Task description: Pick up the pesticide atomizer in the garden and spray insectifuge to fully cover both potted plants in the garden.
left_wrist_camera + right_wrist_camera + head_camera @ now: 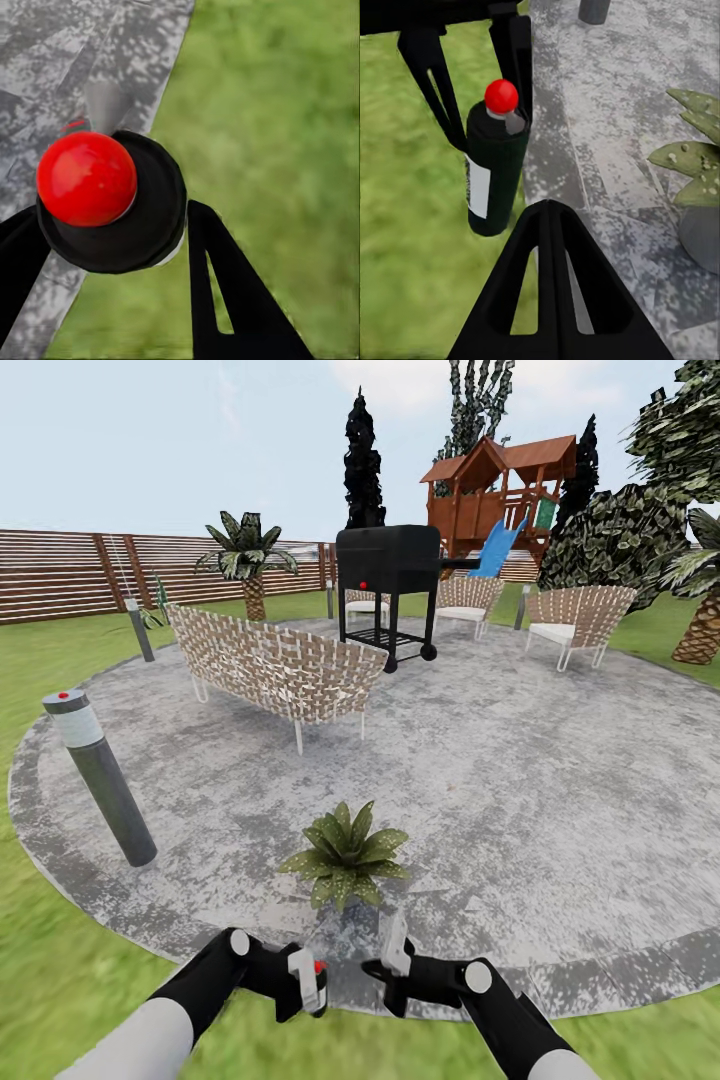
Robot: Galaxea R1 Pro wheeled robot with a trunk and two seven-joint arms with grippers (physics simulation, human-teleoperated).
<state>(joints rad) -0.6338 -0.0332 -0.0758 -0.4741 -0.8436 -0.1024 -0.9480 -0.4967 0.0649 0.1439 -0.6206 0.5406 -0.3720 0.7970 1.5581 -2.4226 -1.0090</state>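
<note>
Left claw (308,982): closed on the atomizer (318,968); I hold it near the bottom edge of my head view, just short of the paved patch's rim.
Grip, close up: the left wrist view looks straight down on the red tip (86,178) and black shoulder, a finger (225,292) on either side of the bottle.
Right claw (392,950): carrying nothing; whether its fingers are parted I cannot tell. It hangs just right of the left claw.
Atomizer axis: upright in the right wrist view (497,169), red tip on top, white label on its side, pinched near the neck by the left fingers (435,82).
Plant (346,852): one speckled rosette sits on the paving (560,800), just beyond both claws and a little right of the bottle. Its leaves and grey pot (701,236) show in the right wrist view.
Key relation: the plant lies ahead and slightly right of the tip, low down.
Nearer arm: left, which already holds the sprayer.
Next move, my guess: swing the nozzle toward the rosette and spray.
Second plant: a small one shows at the back left, by the far bollard.
</note>
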